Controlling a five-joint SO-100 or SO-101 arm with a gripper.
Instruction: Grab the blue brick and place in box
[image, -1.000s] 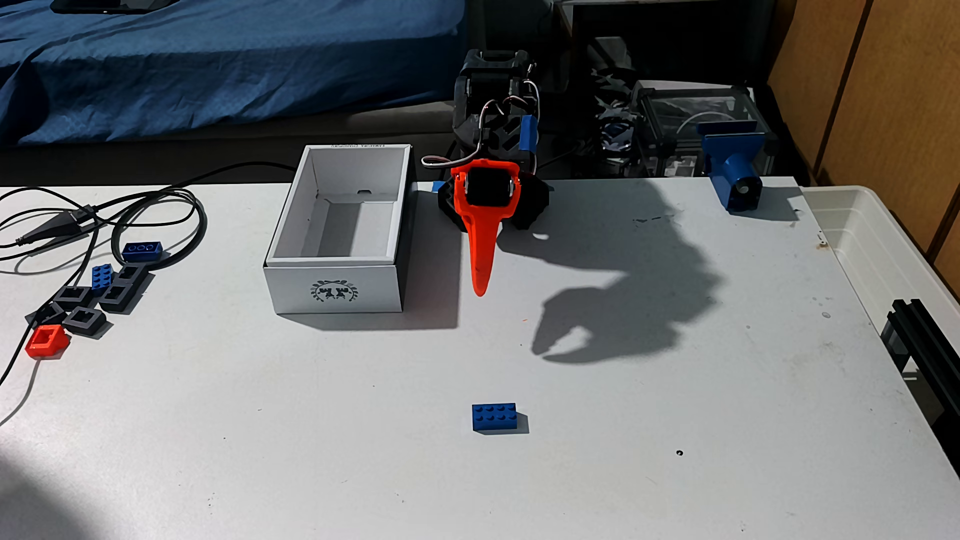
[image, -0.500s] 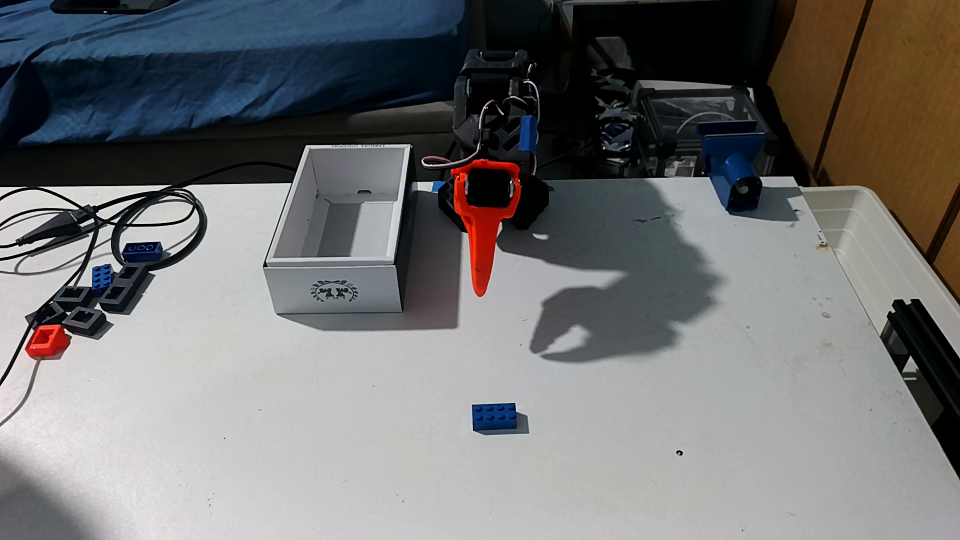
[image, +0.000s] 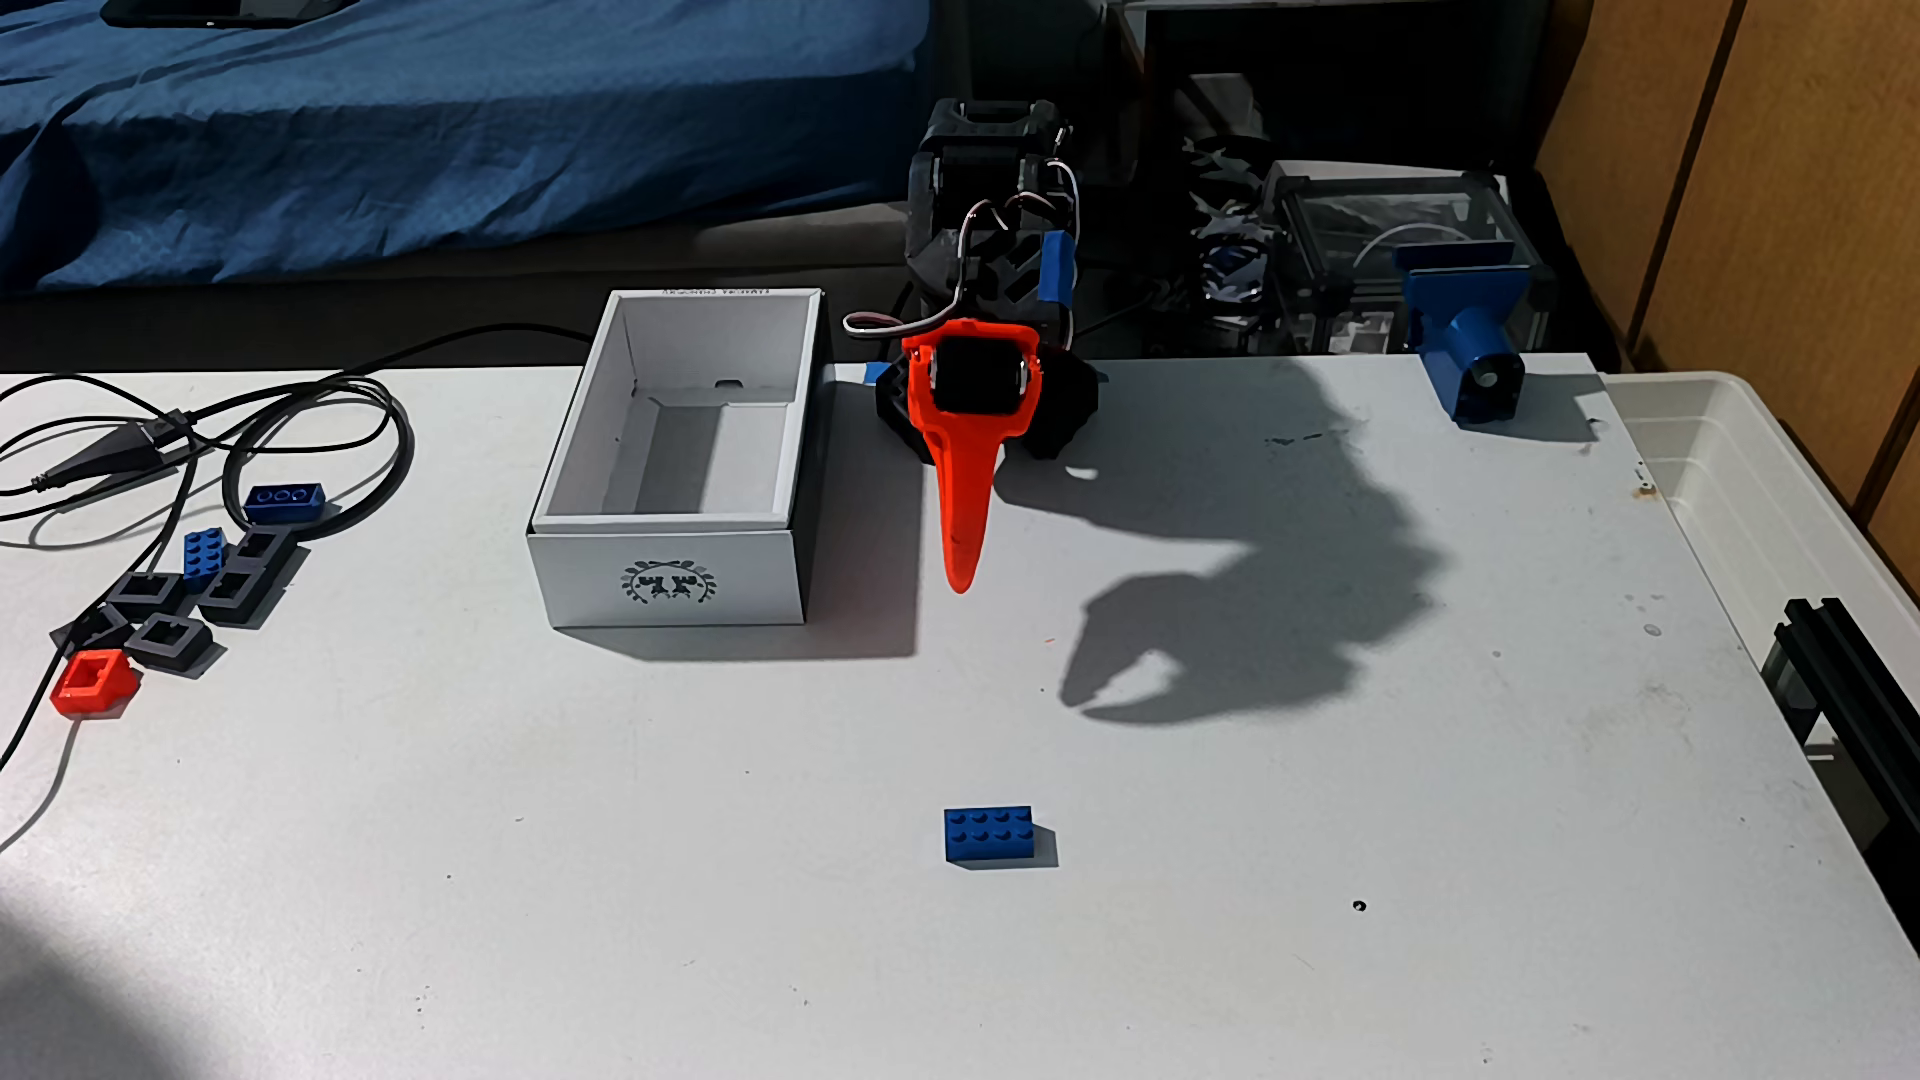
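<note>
The blue brick (image: 989, 834) lies studs-up on the white table, in the near middle of the fixed view. The box (image: 670, 582), white with a dark wreath emblem on its front, stands open-topped and empty at the back centre-left. My gripper (image: 961, 582) hangs beside the box's right wall, well behind the brick and above the table. Its orange finger (image: 961, 498) points down and hides the other finger. The gripper's shadow (image: 1127, 685) on the table shows two tips a small way apart.
At the left lie cables (image: 312, 415), a small square blue brick (image: 204, 552), a darker blue brick (image: 284, 502), grey pieces (image: 166, 636) and a red piece (image: 91, 682). A blue clamp (image: 1465, 343) sits at the back right, and a translucent bin (image: 1745, 488) and a black rail (image: 1849, 675) at the right edge.
The arm and the brick have stayed put. In the shadow, the gap between the tips looks the same as a second ago.
</note>
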